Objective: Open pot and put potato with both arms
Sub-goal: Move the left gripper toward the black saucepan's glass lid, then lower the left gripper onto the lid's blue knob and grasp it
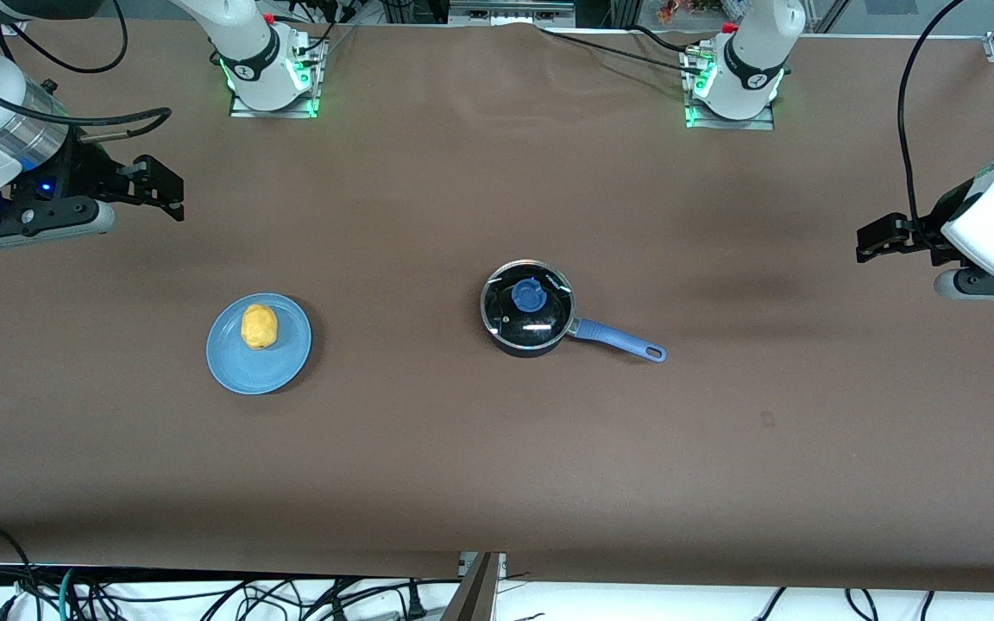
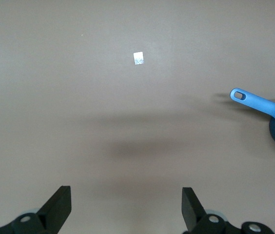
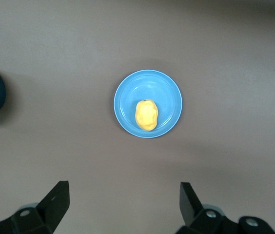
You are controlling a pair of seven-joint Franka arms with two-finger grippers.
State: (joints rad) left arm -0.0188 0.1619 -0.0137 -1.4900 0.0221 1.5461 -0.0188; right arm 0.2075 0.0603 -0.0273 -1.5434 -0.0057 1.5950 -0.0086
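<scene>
The black pot (image 1: 528, 321) stands mid-table with a glass lid and a blue knob (image 1: 527, 297) on it; its blue handle (image 1: 619, 340) points toward the left arm's end of the table. The handle also shows in the left wrist view (image 2: 257, 102). The yellow potato (image 1: 259, 327) lies on a light-blue plate (image 1: 238, 366), toward the right arm's end; it also shows in the right wrist view (image 3: 146, 115). My left gripper (image 1: 868, 240) is open and empty above bare table at its end. My right gripper (image 1: 167, 191) is open and empty above bare table at its end.
The brown table cover (image 1: 497, 448) is bare around the pot and plate. A small white mark (image 2: 138, 58) lies on the cover in the left wrist view. Both arms come in from opposite ends of the table.
</scene>
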